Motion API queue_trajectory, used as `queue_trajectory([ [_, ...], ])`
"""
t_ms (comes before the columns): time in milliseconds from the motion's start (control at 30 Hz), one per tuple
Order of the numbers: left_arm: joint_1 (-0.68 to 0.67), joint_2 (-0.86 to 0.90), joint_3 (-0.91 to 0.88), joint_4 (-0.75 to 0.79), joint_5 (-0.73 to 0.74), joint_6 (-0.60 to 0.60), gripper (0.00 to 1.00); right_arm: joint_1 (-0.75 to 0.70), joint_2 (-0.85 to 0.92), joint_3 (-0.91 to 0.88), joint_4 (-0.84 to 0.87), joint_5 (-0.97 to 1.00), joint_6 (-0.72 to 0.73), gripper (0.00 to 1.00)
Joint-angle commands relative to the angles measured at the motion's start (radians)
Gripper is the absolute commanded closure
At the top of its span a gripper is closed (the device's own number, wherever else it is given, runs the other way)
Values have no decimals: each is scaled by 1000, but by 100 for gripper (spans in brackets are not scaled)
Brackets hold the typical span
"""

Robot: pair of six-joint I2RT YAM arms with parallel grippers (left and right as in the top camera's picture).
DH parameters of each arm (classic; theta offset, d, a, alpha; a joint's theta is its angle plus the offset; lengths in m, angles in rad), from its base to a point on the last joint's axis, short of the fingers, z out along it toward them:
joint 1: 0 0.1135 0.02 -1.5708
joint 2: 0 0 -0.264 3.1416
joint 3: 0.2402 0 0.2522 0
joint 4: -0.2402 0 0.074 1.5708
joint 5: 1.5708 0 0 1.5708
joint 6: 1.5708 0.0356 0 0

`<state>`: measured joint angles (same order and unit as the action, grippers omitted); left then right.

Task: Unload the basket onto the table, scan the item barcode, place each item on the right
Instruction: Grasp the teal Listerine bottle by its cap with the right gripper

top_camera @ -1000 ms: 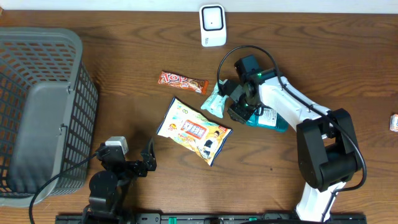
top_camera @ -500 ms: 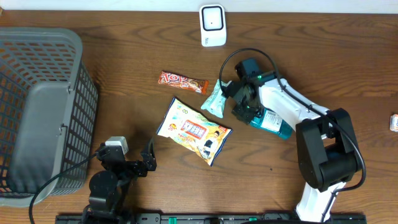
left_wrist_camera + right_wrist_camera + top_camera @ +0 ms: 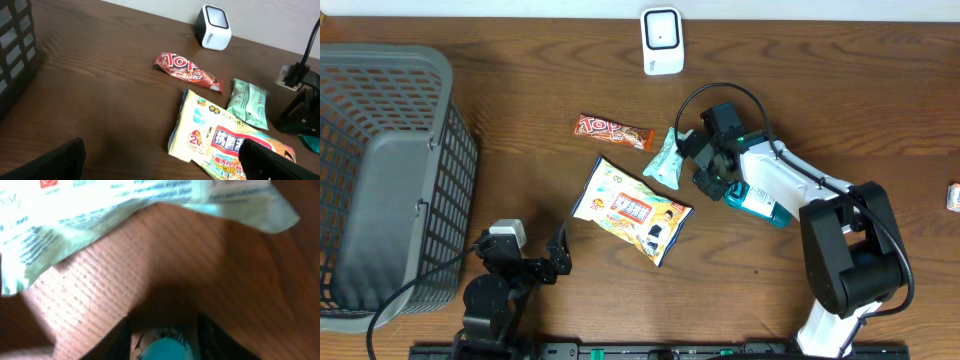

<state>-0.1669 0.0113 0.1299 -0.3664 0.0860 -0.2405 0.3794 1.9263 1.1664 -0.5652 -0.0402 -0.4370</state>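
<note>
Between the fingers of the right hand, low against the dark wooden bench, sits the rounded teal end of the teal and white plastic container. The rest of the container trails back under the wrist. Over the last second those fingers have drawn in on either side of it, and the container has slid a little along with the hand. Whether they are clamped on it yet, I cannot tell.

Just ahead of the fingertips lies the pale green soft packet, apart from them. The narrowing looks like the pick beginning, so the scan itself is not yet started. The white boxy scanner stands well beyond the hand, past the packet. The left hand rests spread wide, holding nothing, well away from the container.
</note>
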Motion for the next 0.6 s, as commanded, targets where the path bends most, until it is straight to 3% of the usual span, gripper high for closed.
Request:
queue_trajectory([
  [0, -4, 0, -14, -23, -13, -12, 2, 6, 56, -49, 2, 59, 40, 66],
  [100, -4, 0, -14, -23, -12, -12, 2, 6, 56, -47, -3, 63, 40, 62],
  [133, -4, 0, -14, -23, -12, -12, 2, 6, 56, -47, -8, 77, 40, 51],
  [200, -4, 0, -14, -23, -13, -12, 2, 6, 56, -47, -19, 121, 40, 46],
  [400, -4, 0, -14, -23, -13, -12, 2, 6, 55, -47, -58, 164, 40, 38],
  [567, -4, 0, -14, -23, -13, -12, 2, 6, 55, -48, -83, 217, 40, 41],
])
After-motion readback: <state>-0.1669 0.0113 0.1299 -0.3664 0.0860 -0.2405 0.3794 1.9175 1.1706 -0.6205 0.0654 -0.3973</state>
